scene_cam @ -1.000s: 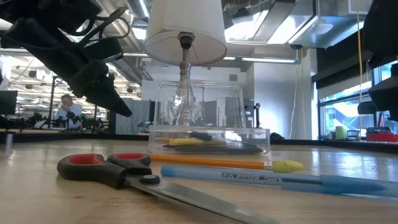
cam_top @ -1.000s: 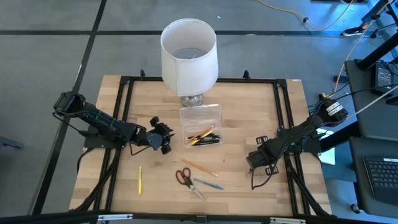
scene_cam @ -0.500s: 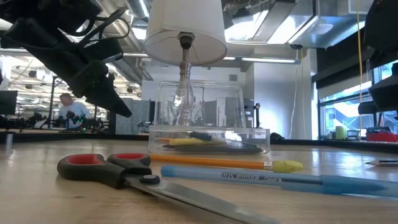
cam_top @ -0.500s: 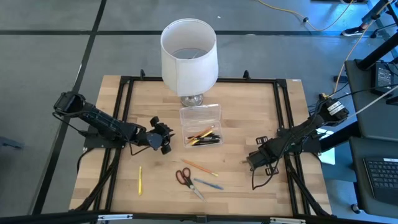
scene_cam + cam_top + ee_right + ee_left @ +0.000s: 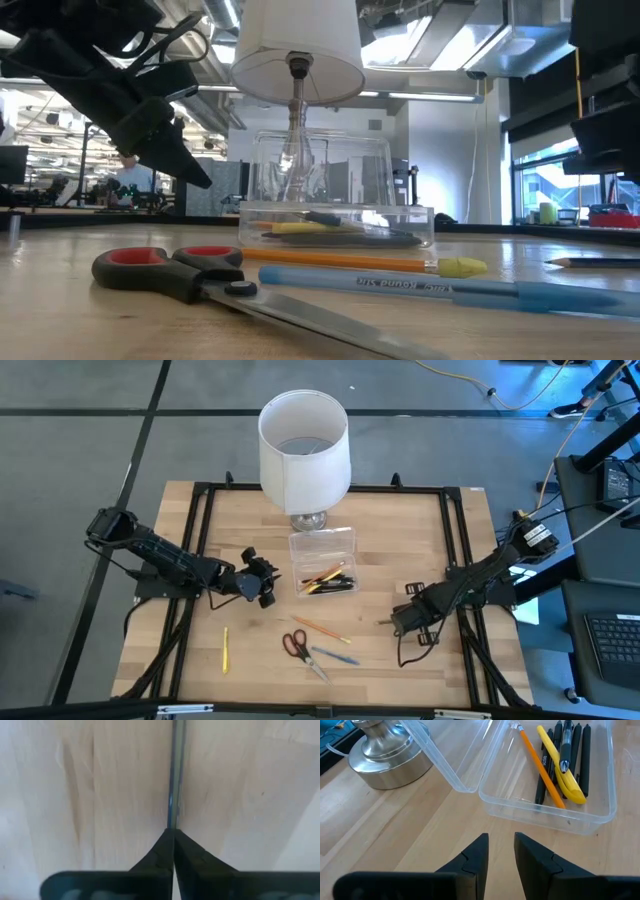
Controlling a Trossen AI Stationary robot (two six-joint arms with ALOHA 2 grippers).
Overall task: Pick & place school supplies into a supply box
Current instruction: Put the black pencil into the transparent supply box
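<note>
Lettering runs along the barrel of the blue pen (image 5: 440, 290) lying on the table in the low view, in front of the orange pencil (image 5: 350, 262). It is dark print that appears upside down from this side, and it reads "Round Stic". No other text, brand, number or sign can be read on anything else in these views.

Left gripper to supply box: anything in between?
No. Left wrist view shows only bare wood between the left gripper and the supply box.
</note>
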